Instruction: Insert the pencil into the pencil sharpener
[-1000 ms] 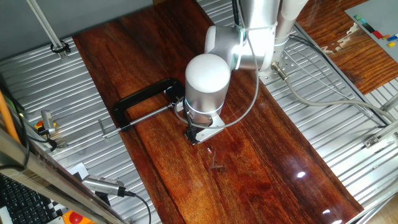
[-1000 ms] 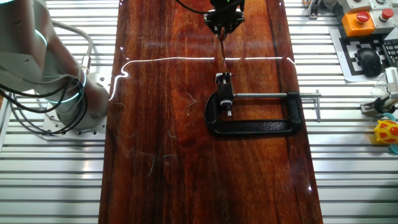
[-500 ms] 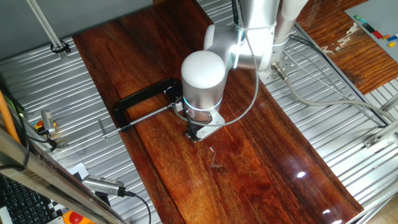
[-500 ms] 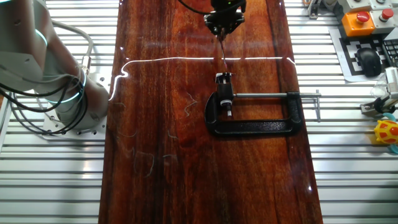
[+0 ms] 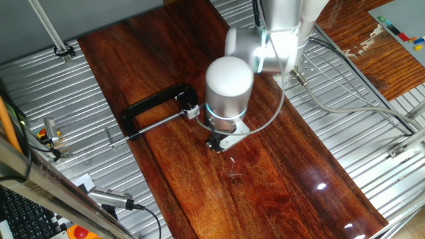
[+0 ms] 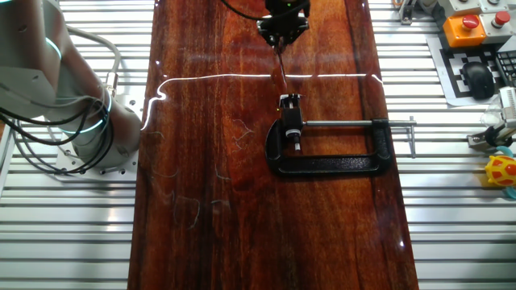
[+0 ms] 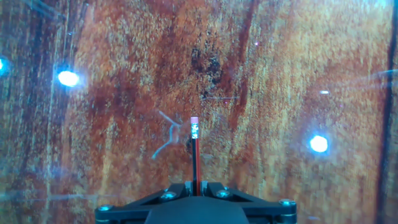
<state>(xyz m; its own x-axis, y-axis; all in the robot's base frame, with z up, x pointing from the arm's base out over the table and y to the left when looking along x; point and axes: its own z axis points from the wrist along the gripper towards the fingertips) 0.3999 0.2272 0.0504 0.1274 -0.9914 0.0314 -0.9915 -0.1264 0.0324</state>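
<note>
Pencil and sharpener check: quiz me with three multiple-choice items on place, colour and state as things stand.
1. Where is the sharpener?
A. in the clamp
B. loose at the table edge
C. in the gripper

2. What colour is the pencil end that points away from the gripper?
A. green
B. pink
C. black

3. What state is the pencil in?
A. lying on the table
B. inside the sharpener
C. held in the gripper

Answers: 1 A, the white block sits at the clamp's jaw. 2 B, the hand view shows a pink end. 3 C, it sticks out from between the shut fingers, apart from the sharpener.

pencil [image 7: 194, 155] base hidden inside gripper [image 7: 194, 186], pencil sharpener [image 5: 191, 111] tiny, detail unclear
</note>
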